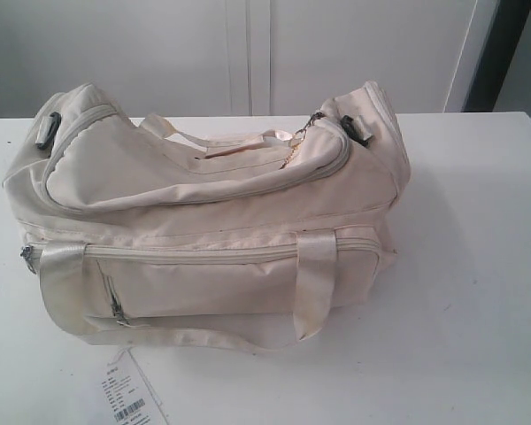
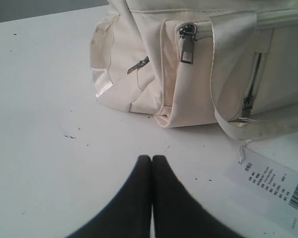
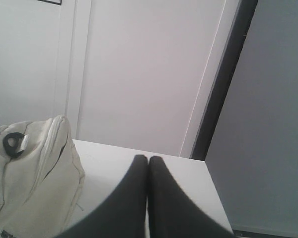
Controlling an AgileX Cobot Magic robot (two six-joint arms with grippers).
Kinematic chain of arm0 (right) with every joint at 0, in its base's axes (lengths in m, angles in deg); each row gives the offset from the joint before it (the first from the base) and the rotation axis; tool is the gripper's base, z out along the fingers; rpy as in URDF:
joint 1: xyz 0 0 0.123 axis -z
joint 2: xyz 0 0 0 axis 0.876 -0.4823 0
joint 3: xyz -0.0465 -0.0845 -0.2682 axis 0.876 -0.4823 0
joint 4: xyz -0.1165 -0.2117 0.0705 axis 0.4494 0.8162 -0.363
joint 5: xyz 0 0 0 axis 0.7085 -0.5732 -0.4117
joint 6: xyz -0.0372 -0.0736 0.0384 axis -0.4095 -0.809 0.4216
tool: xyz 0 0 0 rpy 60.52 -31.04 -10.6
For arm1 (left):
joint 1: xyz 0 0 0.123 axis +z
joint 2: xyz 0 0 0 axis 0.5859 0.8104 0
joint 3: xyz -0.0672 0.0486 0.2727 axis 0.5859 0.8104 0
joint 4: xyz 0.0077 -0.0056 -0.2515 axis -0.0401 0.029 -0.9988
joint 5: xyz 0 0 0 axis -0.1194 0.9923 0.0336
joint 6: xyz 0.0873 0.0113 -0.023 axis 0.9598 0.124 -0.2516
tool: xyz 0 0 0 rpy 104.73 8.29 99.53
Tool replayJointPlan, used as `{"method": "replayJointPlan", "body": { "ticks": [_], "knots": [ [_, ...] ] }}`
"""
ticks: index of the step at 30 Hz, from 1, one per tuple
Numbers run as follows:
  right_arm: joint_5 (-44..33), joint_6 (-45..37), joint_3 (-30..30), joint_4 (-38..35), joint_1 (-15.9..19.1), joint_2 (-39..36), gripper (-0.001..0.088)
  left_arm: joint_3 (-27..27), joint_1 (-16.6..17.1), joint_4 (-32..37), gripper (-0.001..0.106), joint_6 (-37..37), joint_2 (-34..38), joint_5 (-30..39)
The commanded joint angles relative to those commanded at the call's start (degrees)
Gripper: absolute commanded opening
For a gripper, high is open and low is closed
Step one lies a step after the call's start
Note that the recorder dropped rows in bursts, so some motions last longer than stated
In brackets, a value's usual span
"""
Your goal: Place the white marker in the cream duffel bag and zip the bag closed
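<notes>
The cream duffel bag (image 1: 212,212) lies on the white table (image 1: 478,266), its top zipper shut, a gold charm (image 1: 294,146) hanging by the pull. The white marker is not in view. My left gripper (image 2: 152,158) is shut and empty, over bare table a short way from the bag's end (image 2: 134,74), where a grey zipper pull (image 2: 187,44) hangs. My right gripper (image 3: 148,158) is shut and empty too, beside the bag's other end (image 3: 35,173), facing the table's far corner. Neither arm shows in the exterior view.
A white barcode label (image 1: 128,398) on a string lies in front of the bag; the same label (image 2: 273,193) shows beside the left gripper. A strap handle (image 1: 314,283) droops over the bag's front. White wall panels (image 1: 248,53) stand behind the table.
</notes>
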Motion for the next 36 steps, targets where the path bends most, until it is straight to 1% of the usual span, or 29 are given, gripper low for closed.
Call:
{"method": "replayJointPlan", "body": {
  "ticks": [28, 32, 36],
  "knots": [
    [-0.83, 0.12, 0.00, 0.00, 0.00, 0.00, 0.0000, 0.00, 0.00, 0.00, 0.000, 0.00, 0.00, 0.00],
    [-1.75, 6.34, -0.03, 0.00, 0.00, 0.13, 0.0000, 0.00, 0.00, 0.00, 0.000, 0.00, 0.00, 0.00],
    [-3.02, 7.51, -1.96, -0.10, 0.00, 2.24, 0.0000, 0.00, 0.00, 0.00, 0.000, 0.00, 0.00, 0.00]
  ]
}}
